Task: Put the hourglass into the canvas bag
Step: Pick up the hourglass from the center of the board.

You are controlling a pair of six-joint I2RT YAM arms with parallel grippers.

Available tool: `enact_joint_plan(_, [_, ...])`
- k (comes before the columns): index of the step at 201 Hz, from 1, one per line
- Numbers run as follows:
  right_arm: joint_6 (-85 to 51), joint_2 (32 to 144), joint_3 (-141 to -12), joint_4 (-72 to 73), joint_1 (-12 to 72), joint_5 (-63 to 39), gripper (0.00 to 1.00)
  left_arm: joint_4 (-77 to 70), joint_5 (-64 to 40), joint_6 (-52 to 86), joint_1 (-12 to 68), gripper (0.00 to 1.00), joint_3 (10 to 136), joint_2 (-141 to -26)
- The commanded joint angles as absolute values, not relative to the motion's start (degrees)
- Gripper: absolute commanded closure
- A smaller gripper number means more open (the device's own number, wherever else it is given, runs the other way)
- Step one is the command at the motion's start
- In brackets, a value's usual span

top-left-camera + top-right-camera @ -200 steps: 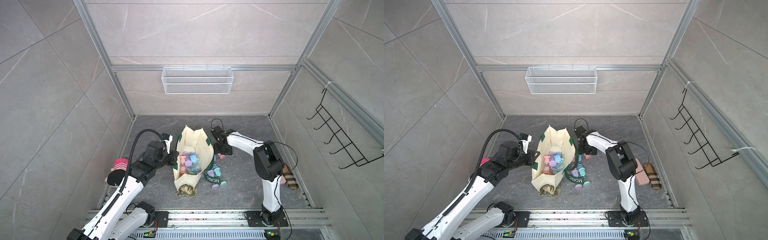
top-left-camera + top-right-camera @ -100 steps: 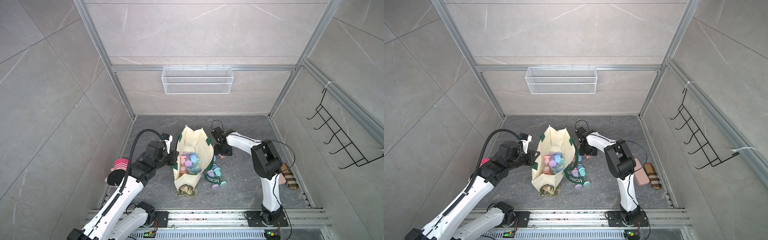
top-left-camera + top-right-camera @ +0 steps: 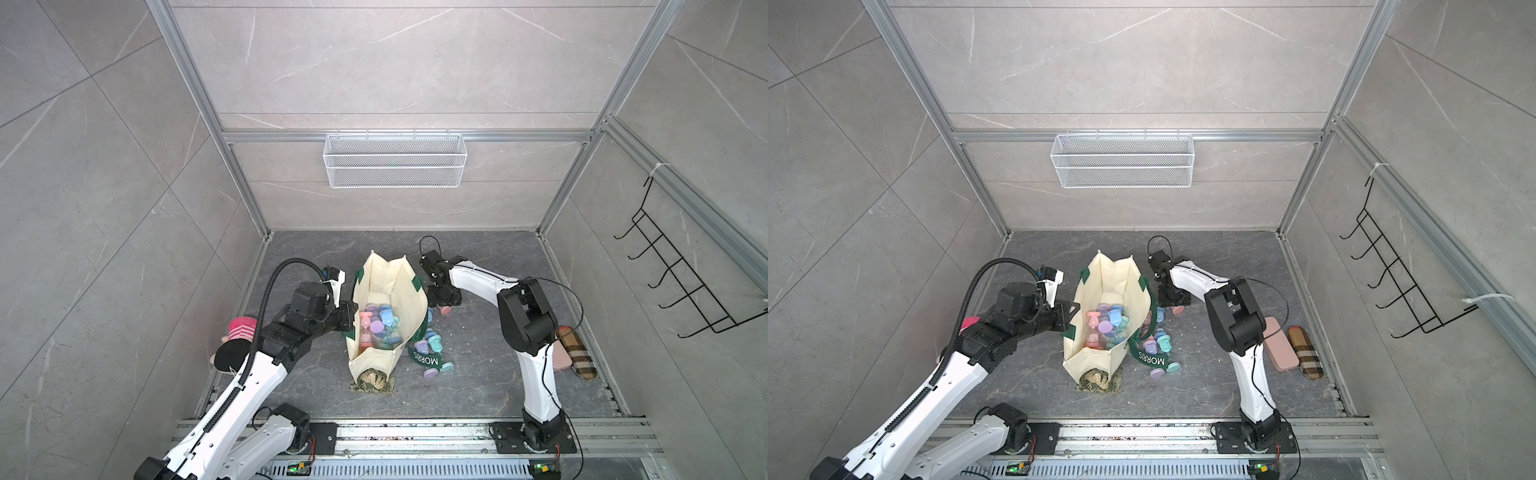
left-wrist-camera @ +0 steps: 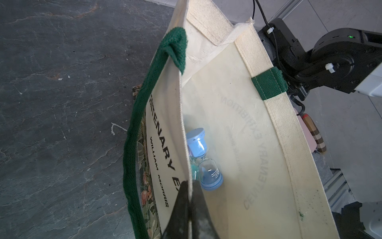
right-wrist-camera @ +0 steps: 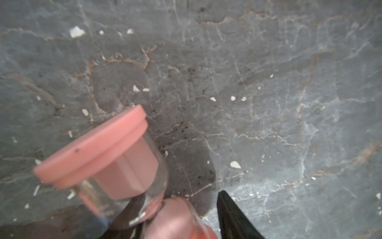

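While left gripper [image 4: 190,184] clamps canvas bag [image 4: 237,134] rim, your right gripper [image 5: 175,198] gapes astride pink hourglass [image 5: 99,153] at bag's 3 o'clock: likely light, slick, fragile; pinch waist.

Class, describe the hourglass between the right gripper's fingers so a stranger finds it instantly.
Find the cream canvas bag mid-floor. Beside its far right corner, under the right gripper, is a pink-capped hourglass. Other loose hourglasses, lilac and teal, lie nearer, by the MORRIS strap.
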State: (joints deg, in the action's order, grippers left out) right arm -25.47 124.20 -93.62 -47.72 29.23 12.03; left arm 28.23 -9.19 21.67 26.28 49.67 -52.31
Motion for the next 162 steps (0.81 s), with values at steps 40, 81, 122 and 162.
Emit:
enact_joint_plan(40, [-25.81, 126.69, -90.15, -48.59, 28.88, 14.25, 0.58, 26.63, -10.43, 20.76, 26.54, 1.0, 49.88, -51.73])
enact_joint_plan(81, [-27.97, 123.66, -87.46, -47.99, 28.77, 14.23, 0.72, 26.63, -10.58, 20.81, 26.55, 1.0, 49.91, -51.63])
enact_joint_plan(122, [-30.2, 116.82, -82.52, -46.29, 28.77, 14.19, 0.89, 26.63, -10.54, 20.82, 26.54, 1.0, 49.87, -51.42])
enact_joint_plan(162, [-33.82, 105.98, -76.63, -44.67, 28.76, 13.38, 0.96, 26.64, -10.62, 20.89, 26.5, 1.0, 49.84, -51.3])
